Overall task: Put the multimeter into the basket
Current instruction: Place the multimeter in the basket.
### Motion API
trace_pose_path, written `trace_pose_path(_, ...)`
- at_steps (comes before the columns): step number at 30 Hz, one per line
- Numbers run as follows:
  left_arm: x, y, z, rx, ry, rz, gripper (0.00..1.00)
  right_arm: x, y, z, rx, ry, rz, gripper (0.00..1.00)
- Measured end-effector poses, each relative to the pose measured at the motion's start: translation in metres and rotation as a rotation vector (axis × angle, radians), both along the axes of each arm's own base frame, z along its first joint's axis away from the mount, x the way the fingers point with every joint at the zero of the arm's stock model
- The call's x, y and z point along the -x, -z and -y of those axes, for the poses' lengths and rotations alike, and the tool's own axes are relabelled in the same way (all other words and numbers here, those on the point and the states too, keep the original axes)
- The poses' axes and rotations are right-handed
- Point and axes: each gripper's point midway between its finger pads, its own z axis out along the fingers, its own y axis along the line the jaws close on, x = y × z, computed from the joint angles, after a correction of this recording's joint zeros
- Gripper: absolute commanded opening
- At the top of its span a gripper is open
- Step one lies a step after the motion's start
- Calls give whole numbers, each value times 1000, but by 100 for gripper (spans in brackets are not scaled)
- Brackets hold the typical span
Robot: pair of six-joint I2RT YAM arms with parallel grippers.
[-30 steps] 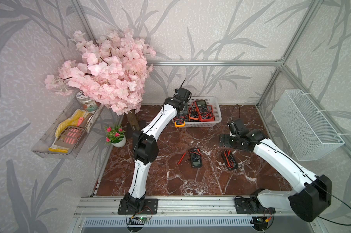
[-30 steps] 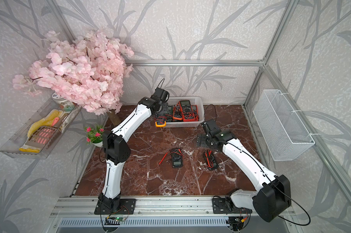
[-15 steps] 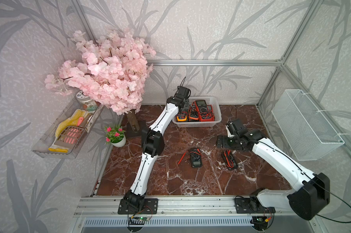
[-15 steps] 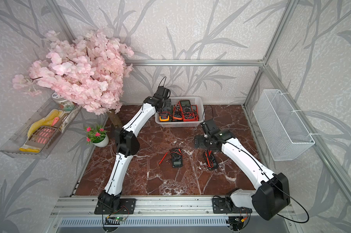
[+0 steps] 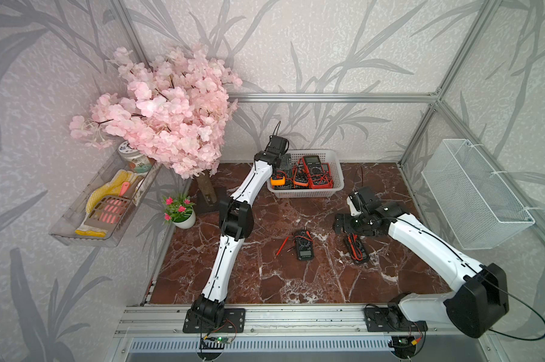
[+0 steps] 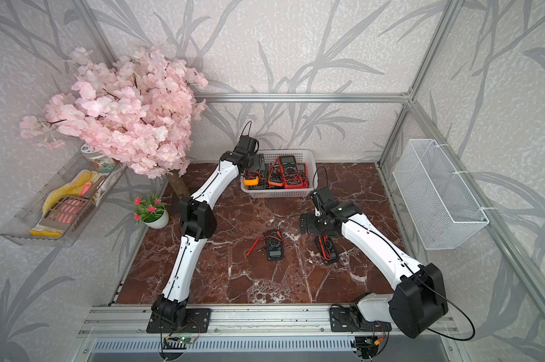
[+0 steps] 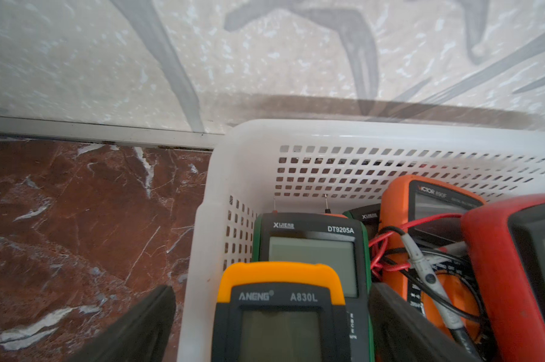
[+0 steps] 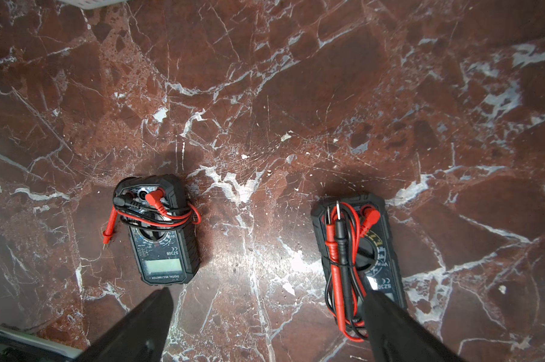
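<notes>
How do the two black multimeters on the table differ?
The middle meter has leads coiled across one end, a red probe trailing onto the table; the right-side meter has leads bundled lengthwise. The middle meter's display shows clear; the right-side meter's is mostly covered. Both black, face up.

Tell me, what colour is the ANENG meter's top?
The ANENG meter has an orange top; clearest in the left wrist view.
</notes>
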Motion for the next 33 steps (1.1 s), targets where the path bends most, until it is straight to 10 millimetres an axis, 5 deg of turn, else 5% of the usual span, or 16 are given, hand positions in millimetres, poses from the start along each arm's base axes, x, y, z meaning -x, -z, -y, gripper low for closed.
trace_pose_path(7,14,-12,9,71,20,-24,100,7,12,1,4,-4,-30,99)
trace_pose_path(18,84,-59,20,159,-12,-65,100,22,28,4,11,-6,-55,99)
trace_pose_path(33,197,-5,12,120,21,-305,100,38,58,51,219,87,-100,99)
